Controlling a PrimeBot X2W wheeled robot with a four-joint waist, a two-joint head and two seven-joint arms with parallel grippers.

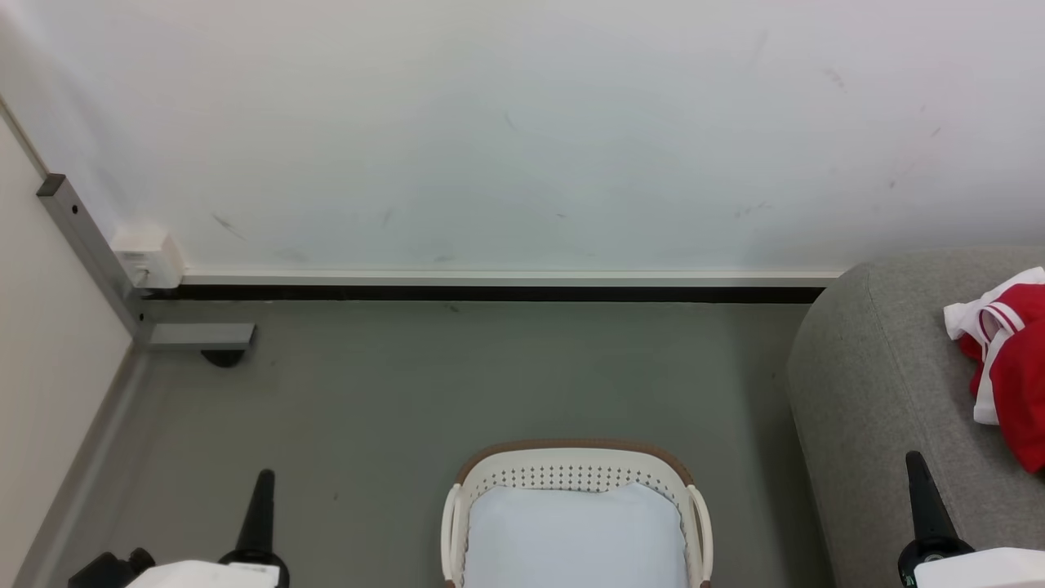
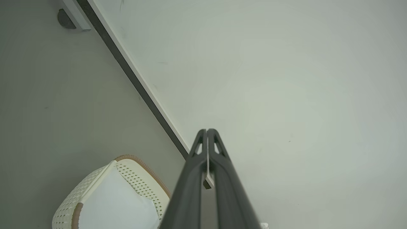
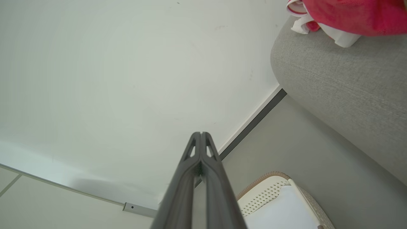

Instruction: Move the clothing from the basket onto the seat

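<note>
Left tool (image 1: pixel 264 478) and right tool (image 1: pixel 914 461) are both pressed together, pinching nothing, low on either side of the basket (image 1: pixel 575 456).
Red clothing (image 1: pixel 1012 367) lies on the seat (image 1: pixel 882 392), far right. A white liner (image 1: pixel 571 531) covers the basket's inside. The risk is grabbing that liner by mistake, or overlooking a garment in the basket's unseen near part.
</note>
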